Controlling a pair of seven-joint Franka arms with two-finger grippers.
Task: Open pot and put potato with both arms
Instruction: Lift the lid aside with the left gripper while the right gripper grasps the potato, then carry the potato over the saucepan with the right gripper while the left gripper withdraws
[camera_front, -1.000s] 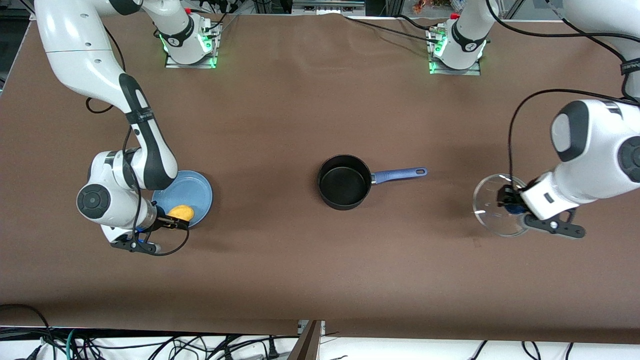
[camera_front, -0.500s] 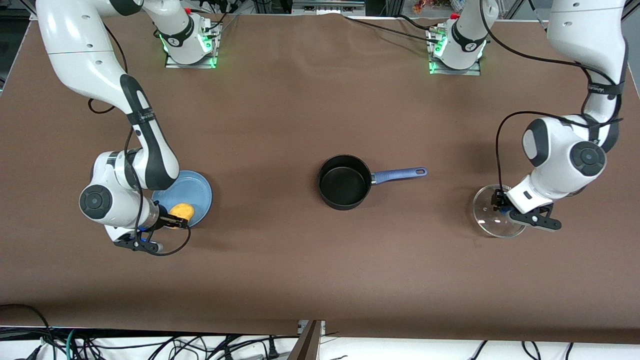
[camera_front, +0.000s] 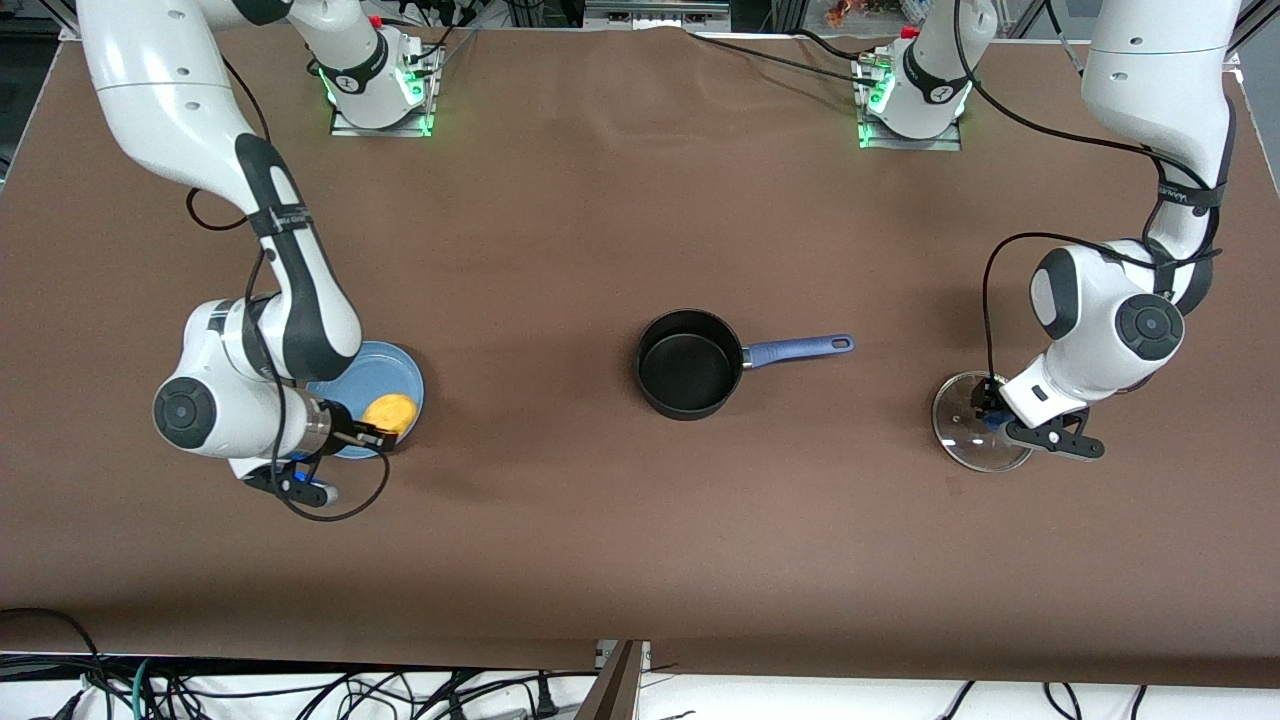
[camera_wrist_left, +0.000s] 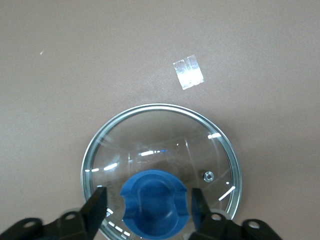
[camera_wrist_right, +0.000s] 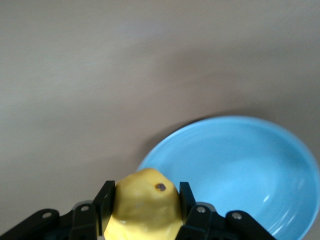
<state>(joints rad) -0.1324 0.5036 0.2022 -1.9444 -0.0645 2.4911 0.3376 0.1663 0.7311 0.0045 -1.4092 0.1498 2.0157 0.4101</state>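
The right hand (camera_front: 375, 428) is clamped on the small lumpy yellow-orange potato (camera_front: 389, 410), its two black fingers (camera_wrist_right: 106, 197) pressed against the potato's sides, held over the rim of the flat light-blue plate (camera_front: 385, 375) at the right arm's end of the brown worktop (camera_front: 560, 500).

The left hand (camera_front: 985, 408) is down at the clear round glass lid (camera_front: 965, 428), which lies flat on the worktop at the left arm's end. Its fingers (camera_wrist_left: 96, 210) stand apart on either side of the lid's blue knob (camera_wrist_left: 155, 202), with a small gap showing at each side, so they are not clamped. A small strip of clear tape (camera_wrist_left: 188, 72) is stuck to the worktop near the lid.

The small round black saucepan (camera_front: 688, 362) stands uncovered and empty mid-worktop, well apart from both hands, its long blue handle (camera_front: 798, 349) pointing toward the left arm's end.
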